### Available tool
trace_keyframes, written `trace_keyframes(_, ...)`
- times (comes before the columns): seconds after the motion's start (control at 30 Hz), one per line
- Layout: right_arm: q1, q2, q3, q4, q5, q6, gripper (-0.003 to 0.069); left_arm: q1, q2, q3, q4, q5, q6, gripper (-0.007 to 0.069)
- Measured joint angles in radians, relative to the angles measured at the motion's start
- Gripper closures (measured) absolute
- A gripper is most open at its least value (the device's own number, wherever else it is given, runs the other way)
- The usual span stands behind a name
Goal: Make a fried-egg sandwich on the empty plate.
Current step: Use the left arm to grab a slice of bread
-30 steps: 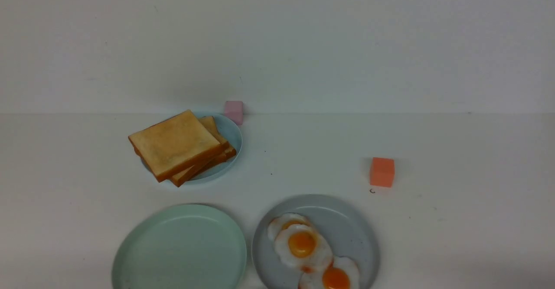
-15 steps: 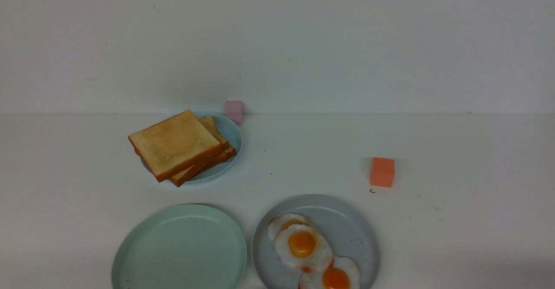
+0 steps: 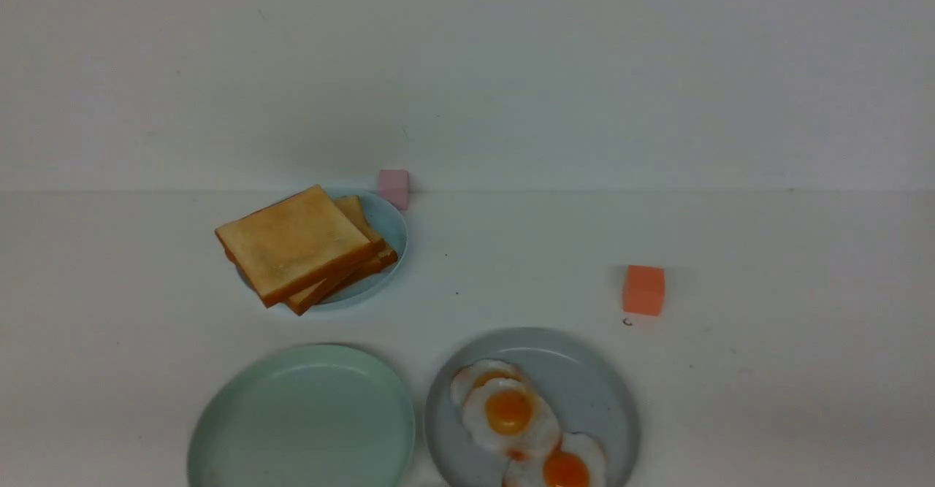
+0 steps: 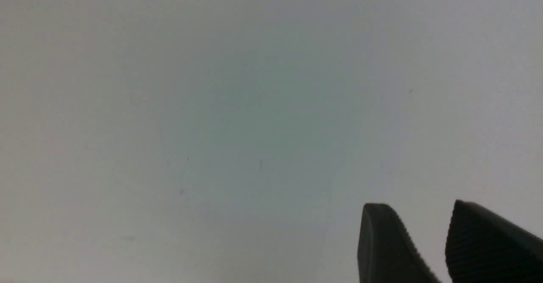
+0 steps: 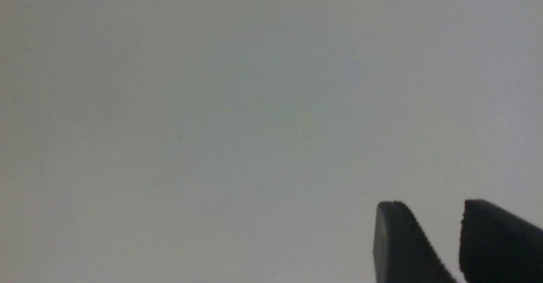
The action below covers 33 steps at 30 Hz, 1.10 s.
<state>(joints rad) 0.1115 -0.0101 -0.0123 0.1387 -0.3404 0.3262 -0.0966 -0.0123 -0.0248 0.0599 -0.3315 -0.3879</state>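
Observation:
The sandwich's golden-brown toast slices lie stacked on a small light-blue plate at the back left. The empty mint-green plate sits at the front left. Right beside it, a grey-blue plate carries overlapping fried eggs. Neither arm shows in the front view. My left gripper is open over a bare pale surface with nothing between its dark ribbed fingers. My right gripper is likewise open and holds nothing.
A pink cube stands just behind the toast plate, near the wall. An orange cube stands on the white table to the right, behind the egg plate. A pale wall closes off the back of the table.

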Motion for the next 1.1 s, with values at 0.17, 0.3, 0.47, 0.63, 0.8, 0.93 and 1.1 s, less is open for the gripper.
trace_keyframes(0.17, 0.000, 0.068, -0.237, -0.005, 0.073, 0.059, 0.0418, 0.000, 0.026, -0.245, -0.013, 0.080, -0.013, 0.0386)
trace_keyframes(0.3, 0.000, 0.222, -0.559, -0.044, 0.320, 0.058, 0.0418, 0.000, 0.161, -0.515, -0.079, 0.215, -0.061, 0.0386)
trace_keyframes(0.47, 0.000, 0.503, -0.859, -0.193, 0.704, 0.008, 0.0418, 0.000, 0.380, -0.712, -0.129, 0.573, -0.110, 0.0386)
trace_keyframes(0.63, 0.000, 0.667, -0.876, -0.248, 0.811, 0.005, 0.0418, 0.000, 0.538, -0.714, -0.123, 0.731, -0.114, 0.0386)
trace_keyframes(0.8, 0.000, 0.855, -0.878, -0.139, 0.912, -0.022, 0.0418, 0.000, 0.735, -0.714, -0.192, 0.821, -0.121, 0.0386)
trace_keyframes(0.93, 0.000, 0.954, -0.878, -0.002, 0.997, -0.131, 0.0418, 0.000, 0.889, -0.714, -0.284, 0.870, -0.121, 0.0386)
trace_keyframes(1.1, 0.054, 1.018, -0.878, 0.190, 1.043, -0.326, 0.0417, 0.000, 1.094, -0.717, -0.357, 0.845, -0.121, 0.0386)
